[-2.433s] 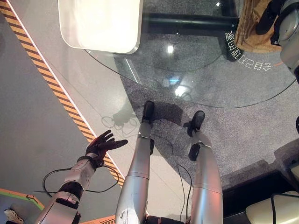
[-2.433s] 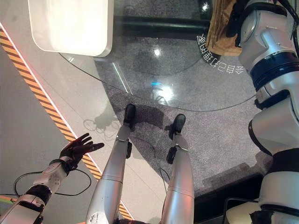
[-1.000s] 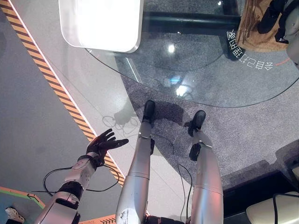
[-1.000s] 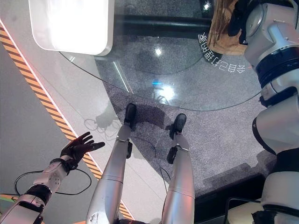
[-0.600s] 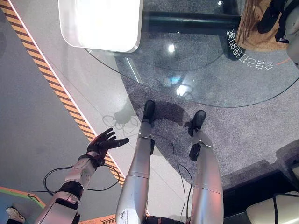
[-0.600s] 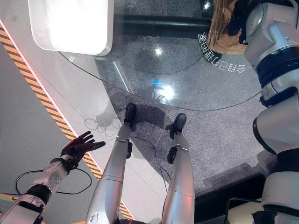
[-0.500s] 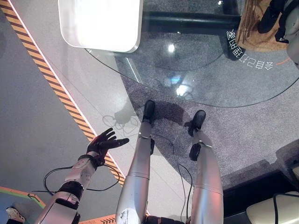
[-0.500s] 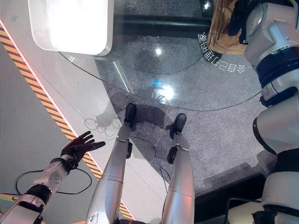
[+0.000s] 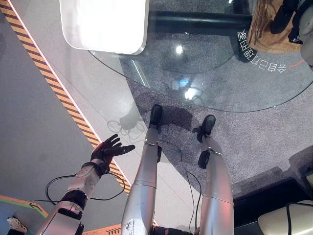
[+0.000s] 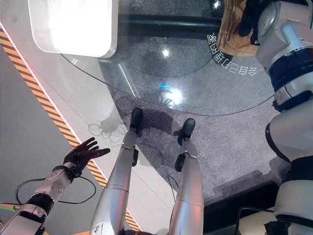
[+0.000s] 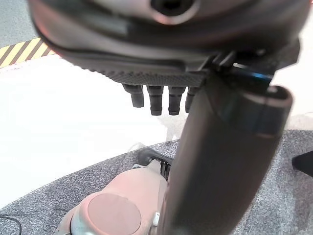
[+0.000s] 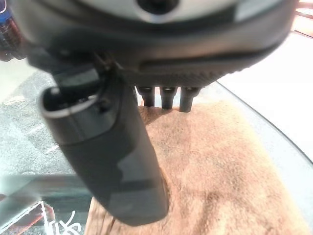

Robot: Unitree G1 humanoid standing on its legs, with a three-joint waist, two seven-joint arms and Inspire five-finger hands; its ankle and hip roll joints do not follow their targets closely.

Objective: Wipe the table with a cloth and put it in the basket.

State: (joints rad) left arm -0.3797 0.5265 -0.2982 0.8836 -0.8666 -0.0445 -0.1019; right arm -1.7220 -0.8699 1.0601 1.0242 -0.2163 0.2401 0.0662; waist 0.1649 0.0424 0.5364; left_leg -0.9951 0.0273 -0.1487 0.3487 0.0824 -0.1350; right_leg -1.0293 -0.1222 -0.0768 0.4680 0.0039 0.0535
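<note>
Your cloth (image 12: 230, 196) is a brown, nappy sheet lying flat on the glass table (image 9: 220, 78) at its far right, close to the rounded edge. In the head views it shows as a tan patch (image 10: 234, 29) at the top, partly behind the right arm.

Your right hand (image 12: 161, 58) is above the cloth, fingers (image 12: 166, 98) straight and pointing down at it, thumb (image 12: 107, 156) standing out in front. The hand is spread and holds nothing; whether the fingertips touch the cloth, you cannot tell from here.

Beyond the cloth the round, clear tabletop runs left, with white lettering (image 9: 259, 61) printed along a curve just left of the cloth. Through the glass you see grey carpet (image 9: 254, 142) and a dark bar (image 9: 195, 22) of the base.

A white tray-like slab (image 9: 105, 24) sits at the far left, overhanging the table's edge.

Your left hand (image 9: 110, 151) hangs low at the near left, well apart from the table, fingers splayed wide and empty, over a yellow-and-black floor stripe (image 9: 54, 83).
</note>
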